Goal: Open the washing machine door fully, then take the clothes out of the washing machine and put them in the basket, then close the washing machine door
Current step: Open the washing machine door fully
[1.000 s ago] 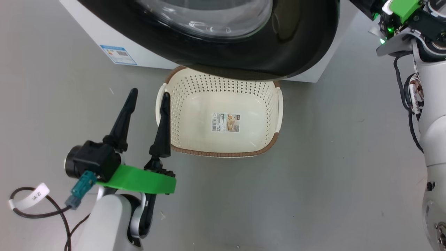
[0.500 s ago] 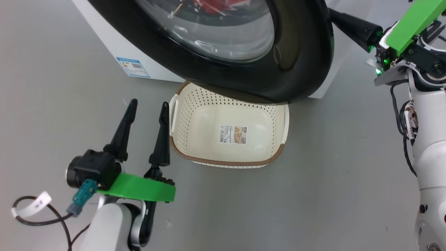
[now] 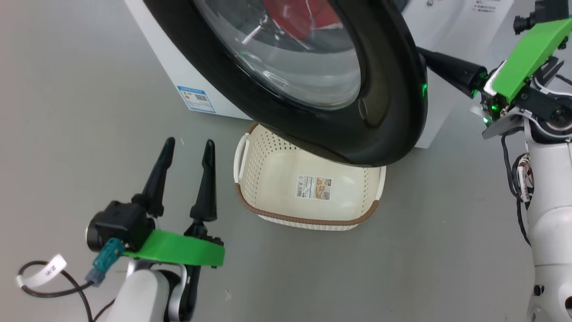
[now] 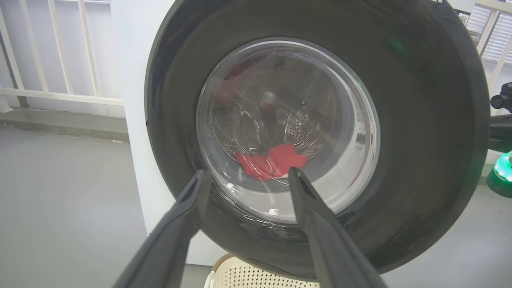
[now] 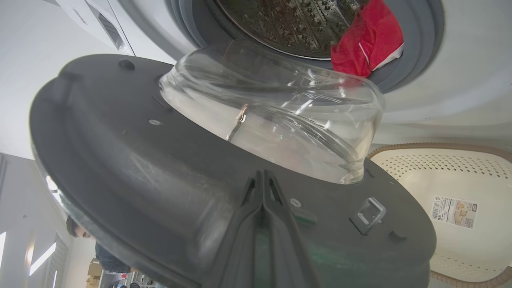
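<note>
The glossy black washing machine door (image 3: 384,112) stands partly swung out from the white washing machine (image 3: 447,27), hanging over the far half of the basket (image 3: 308,219). My right gripper (image 3: 424,56) is shut; in the right wrist view its closed fingers (image 5: 263,188) press against the door's inner face (image 5: 120,152), below the glass bulge. Red clothes (image 5: 368,40) lie at the drum's mouth and show through the porthole (image 4: 272,160). My left gripper (image 3: 187,150) stands open and holds nothing, left of the basket and low in front of the door (image 4: 432,120).
The basket's floor holds just a paper label (image 3: 314,187). Bare grey floor (image 3: 67,89) stretches left and right of the machine. A white railing (image 4: 60,96) runs behind on the left. A person (image 5: 104,256) shows past the door's edge.
The head camera has shifted. The door has swung further out from the machine, and the red clothes now show through the glass. The left gripper stays open but has moved a little.
</note>
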